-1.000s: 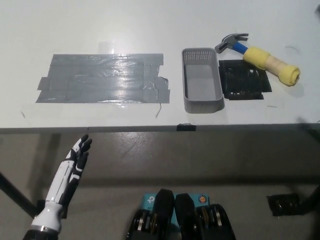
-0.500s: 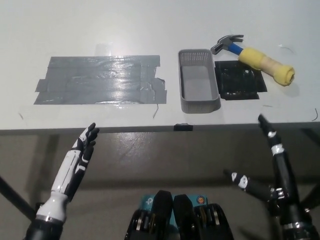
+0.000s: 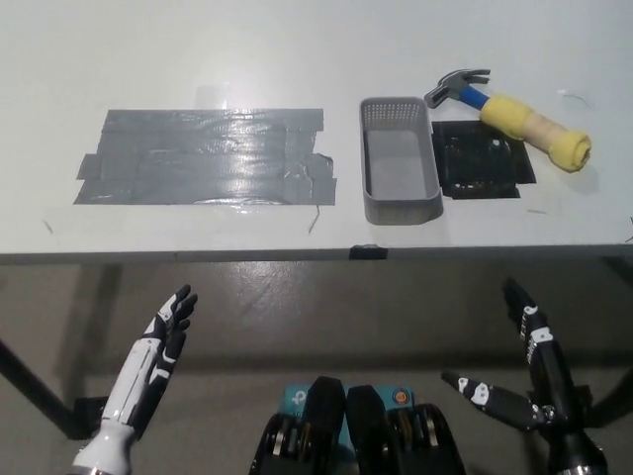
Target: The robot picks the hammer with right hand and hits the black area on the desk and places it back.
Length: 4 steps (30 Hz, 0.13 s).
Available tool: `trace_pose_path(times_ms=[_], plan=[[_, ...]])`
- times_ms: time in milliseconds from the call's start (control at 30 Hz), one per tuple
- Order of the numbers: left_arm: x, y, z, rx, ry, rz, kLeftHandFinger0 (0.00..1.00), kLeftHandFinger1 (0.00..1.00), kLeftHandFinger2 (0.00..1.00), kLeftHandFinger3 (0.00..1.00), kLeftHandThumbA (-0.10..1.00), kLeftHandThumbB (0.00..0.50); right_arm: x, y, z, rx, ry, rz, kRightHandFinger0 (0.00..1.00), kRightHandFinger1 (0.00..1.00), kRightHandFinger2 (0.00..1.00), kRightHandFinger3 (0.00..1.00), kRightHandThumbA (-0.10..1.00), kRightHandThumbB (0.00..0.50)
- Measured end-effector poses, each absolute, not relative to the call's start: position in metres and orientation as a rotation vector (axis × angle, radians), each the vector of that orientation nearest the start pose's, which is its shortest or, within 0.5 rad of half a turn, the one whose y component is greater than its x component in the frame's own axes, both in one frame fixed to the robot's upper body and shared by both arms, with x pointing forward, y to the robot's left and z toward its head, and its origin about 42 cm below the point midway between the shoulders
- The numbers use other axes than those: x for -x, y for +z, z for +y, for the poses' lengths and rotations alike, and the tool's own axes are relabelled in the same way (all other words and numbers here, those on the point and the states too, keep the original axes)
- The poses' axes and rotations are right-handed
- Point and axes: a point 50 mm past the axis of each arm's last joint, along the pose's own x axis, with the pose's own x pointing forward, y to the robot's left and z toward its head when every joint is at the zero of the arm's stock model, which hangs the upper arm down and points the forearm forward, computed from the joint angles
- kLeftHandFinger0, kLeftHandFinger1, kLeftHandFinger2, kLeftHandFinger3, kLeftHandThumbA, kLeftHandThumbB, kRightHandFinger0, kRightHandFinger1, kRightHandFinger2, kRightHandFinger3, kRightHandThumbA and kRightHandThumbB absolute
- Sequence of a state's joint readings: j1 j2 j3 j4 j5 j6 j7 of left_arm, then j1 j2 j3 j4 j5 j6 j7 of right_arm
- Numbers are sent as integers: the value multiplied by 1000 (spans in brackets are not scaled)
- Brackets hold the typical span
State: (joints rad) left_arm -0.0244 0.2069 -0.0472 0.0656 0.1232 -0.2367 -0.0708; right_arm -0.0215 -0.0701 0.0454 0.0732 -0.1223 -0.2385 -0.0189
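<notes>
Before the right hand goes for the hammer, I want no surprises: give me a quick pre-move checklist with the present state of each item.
1. Hammer lies free on the desk, nothing on top of it: ok.
2. Yellow grip exposed for grasping: ok.
3. Right hand open, holding nothing: ok.
4. Right hand at the hammer: not ok, it hangs below the desk edge.
5. Black area uncovered; the hammer only overlaps its top edge: ok.
6. Left hand low at the left, away from the path: ok.
</notes>
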Motion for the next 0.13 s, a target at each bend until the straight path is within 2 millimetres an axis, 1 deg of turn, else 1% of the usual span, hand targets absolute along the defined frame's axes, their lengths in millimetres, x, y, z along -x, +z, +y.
trace_pose_path(times_ms=[67,100,133], plan=[[-289,103,258,-329,-156,-182,1000,1000,1000,1000,1000,150,-288,97,-218,188,56,-187,1000,1000,1000,1000,973,149],[-289,103,258,-328,-156,-182,1000,1000,1000,1000,1000,141,-288,97,-218,190,57,-187,1000,1000,1000,1000,961,153],[-289,103,258,-327,-156,-182,1000,1000,1000,1000,1000,142,-288,97,-218,191,58,-187,1000,1000,1000,1000,958,153]])
